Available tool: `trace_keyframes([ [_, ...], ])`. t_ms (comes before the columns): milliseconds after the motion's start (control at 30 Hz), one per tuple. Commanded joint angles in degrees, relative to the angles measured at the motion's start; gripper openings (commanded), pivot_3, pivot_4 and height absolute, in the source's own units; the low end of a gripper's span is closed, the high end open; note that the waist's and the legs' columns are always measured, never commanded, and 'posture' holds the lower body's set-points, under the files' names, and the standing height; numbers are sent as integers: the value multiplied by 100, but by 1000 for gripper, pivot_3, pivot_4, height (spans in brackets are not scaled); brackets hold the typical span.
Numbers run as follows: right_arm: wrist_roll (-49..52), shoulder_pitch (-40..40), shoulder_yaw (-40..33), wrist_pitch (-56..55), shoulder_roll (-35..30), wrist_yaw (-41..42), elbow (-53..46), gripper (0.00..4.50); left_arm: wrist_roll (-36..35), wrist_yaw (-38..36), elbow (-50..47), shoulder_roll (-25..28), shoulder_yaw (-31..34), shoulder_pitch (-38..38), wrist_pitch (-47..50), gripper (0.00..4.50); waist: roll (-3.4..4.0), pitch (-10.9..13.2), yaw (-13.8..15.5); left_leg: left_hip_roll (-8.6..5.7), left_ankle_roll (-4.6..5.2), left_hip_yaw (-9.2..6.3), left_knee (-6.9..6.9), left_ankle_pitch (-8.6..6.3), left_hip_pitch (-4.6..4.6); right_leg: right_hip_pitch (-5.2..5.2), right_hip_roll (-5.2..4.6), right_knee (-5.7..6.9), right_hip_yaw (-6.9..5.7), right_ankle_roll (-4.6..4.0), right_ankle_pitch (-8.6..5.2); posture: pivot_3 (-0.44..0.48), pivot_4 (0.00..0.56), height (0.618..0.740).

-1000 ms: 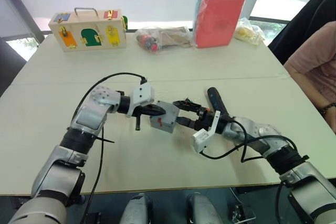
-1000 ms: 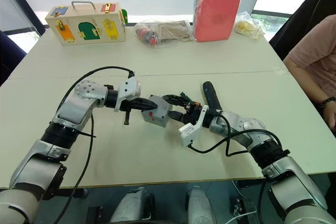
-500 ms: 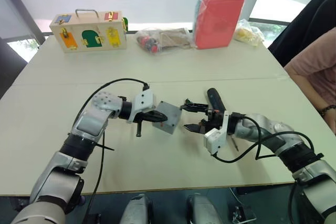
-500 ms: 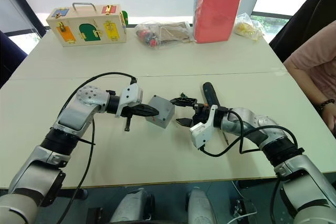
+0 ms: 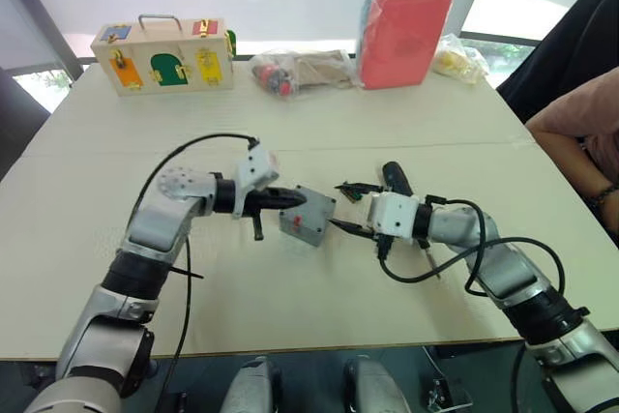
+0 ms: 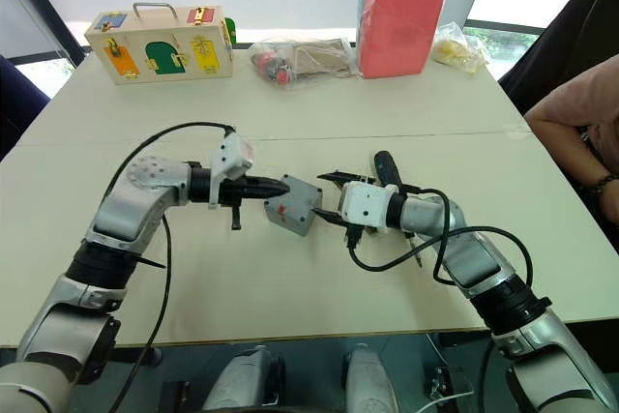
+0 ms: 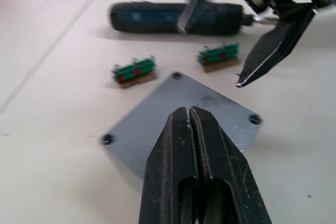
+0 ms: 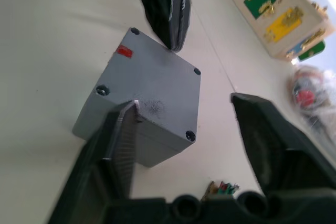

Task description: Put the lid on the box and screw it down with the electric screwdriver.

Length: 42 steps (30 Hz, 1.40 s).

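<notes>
The grey box (image 6: 293,206) stands on the white counter (image 6: 290,113) between the two arms, with the lid (image 8: 157,90) already lying flat on top of it. The right wrist view shows a small red mark (image 8: 124,52) at one corner of the lid and dark screw holes at the four corners. The left wrist view shows other things: two small green terminal blocks (image 7: 134,71) on the counter just behind the box, and the electric screwdriver (image 7: 173,18) lying on its side further back, close to the right claw.

The left claw (image 7: 189,116) is closed, the two black fingers pressed together with nothing between them, and its tip hovers above the lid near one edge. The right claw (image 6: 325,194) is wide open and holds nothing. One of its fingers (image 8: 121,140) is close to the box, not touching it, near a top corner, and the other finger is away from the box, in the air.

At the far edge of the counter, the head views show a wooden box with coloured doors (image 5: 162,53), a red case in a plastic bag (image 5: 403,31) and some small bags.
</notes>
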Motion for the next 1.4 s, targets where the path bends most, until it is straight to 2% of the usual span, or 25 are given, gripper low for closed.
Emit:
trace_keyframes([
  [33,94,144,-151,944,134,65,-493,1290,-171,415,-452,129,452,155,210,0,0,0,-3,0,0,1,0,0,-3,-5,0,1,0,0,0,0,150,730],
  [133,21,293,-128,1353,158,152,-736,197,-120,605,-517,222,527,320,241,0,1,0,-7,0,0,2,0,0,-7,-10,0,3,0,0,0,0,150,730],
  [167,-58,337,-109,1393,167,145,-750,50,-59,677,-484,250,538,392,162,0,1,0,-3,-1,0,2,0,0,-7,-10,0,2,1,0,0,0,150,730],
  [333,-255,437,-16,1791,436,41,-746,50,106,1133,-250,184,560,638,-92,0,1,0,1,-4,-1,2,0,0,-10,-12,0,2,0,1,0,0,150,730],
  [567,-562,234,158,2023,841,22,-474,50,413,1213,95,130,179,834,-516,0,1,1,-6,-15,-1,3,0,0,-16,-19,0,3,0,1,0,0,150,730],
  [767,-770,59,265,1981,1021,104,-285,50,624,971,86,175,-246,1089,-687,0,1,1,-14,-14,-1,5,-1,0,-17,-22,1,3,-1,1,0,0,150,730],
  [1400,-745,-166,358,1807,1275,690,-133,50,188,319,-814,527,-147,1501,-76,0,4,2,-13,-8,-1,2,-1,0,-29,-33,1,4,-3,1,0,0,150,730],
])
